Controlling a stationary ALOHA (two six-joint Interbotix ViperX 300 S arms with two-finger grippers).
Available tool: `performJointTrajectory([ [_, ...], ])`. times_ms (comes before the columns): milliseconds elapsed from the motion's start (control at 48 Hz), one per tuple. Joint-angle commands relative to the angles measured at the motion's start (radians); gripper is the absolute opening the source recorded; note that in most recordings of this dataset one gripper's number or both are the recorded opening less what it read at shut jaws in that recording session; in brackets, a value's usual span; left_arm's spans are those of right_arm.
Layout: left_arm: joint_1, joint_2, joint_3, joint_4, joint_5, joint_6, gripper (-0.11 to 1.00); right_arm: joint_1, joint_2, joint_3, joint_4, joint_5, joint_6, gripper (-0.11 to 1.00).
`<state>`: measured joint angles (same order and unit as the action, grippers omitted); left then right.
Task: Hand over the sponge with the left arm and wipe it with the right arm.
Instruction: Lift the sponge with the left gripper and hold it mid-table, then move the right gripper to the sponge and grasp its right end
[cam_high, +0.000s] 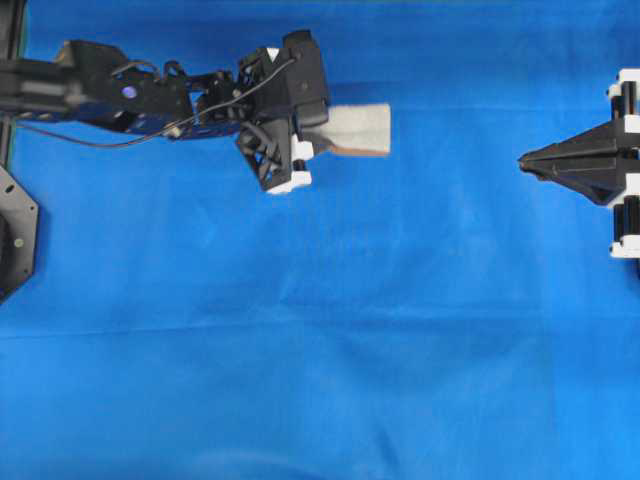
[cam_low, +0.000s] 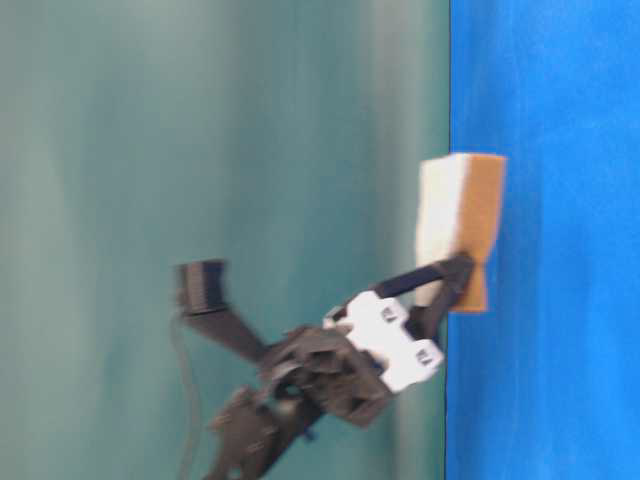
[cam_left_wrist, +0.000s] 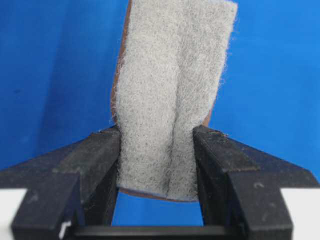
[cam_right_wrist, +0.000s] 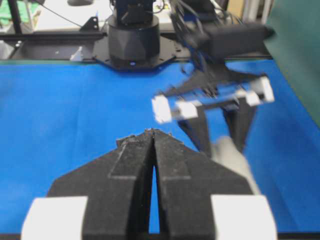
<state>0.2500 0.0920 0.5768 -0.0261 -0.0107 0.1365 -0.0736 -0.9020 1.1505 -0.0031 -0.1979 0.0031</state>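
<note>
Left gripper (cam_left_wrist: 156, 165) clamps the sponge (cam_left_wrist: 172, 95): fuzzy grey scouring face, tan layer beneath, rectangular, pinched at its near end. The sponge hangs above the blue cloth of the desk (cam_high: 320, 330), near its far edge. Right gripper (cam_high: 527, 160), pointed black fingers pressed together, holds nothing, well apart; its arm is cut off.

The sponge (cam_high: 360, 129) is held between the fingers of the left gripper (cam_high: 322, 140) near the middle, above the cloth (cam_high: 320, 330). The right gripper (cam_high: 530, 160) is seen well apart, at the right edge.
</note>
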Motion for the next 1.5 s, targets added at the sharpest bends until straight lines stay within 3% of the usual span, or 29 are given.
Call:
performJointTrajectory([
  [0,-0.038,-0.089,-0.006,-0.002,0.052,-0.020,0.37,-0.005,0.008,-0.018,0.000,-0.005,-0.003,0.00],
  [375,-0.195,-0.229,0.023,-0.002,0.100,-0.140,0.37,-0.006,0.020,-0.026,0.000,0.003,-0.006,0.00],
  [687,-0.199,-0.230,0.029,-0.002,0.100,-0.143,0.37,-0.002,0.089,-0.075,0.000,0.011,0.005,0.00],
  [958,-0.199,-0.232,0.031,-0.002,0.100,-0.141,0.37,0.023,0.238,-0.160,0.000,0.026,0.002,0.01],
  [1208,-0.199,-0.230,0.031,-0.002,0.100,-0.141,0.37,0.031,0.390,-0.224,-0.006,0.041,-0.014,0.67],
  [1270,-0.199,-0.232,0.032,-0.002,0.100,-0.141,0.37,0.032,0.434,-0.247,-0.006,0.040,-0.014,0.73],
  [1478,-0.199,-0.230,0.032,-0.002,0.100,-0.140,0.37,0.032,0.549,-0.322,-0.008,0.043,-0.012,0.73],
])
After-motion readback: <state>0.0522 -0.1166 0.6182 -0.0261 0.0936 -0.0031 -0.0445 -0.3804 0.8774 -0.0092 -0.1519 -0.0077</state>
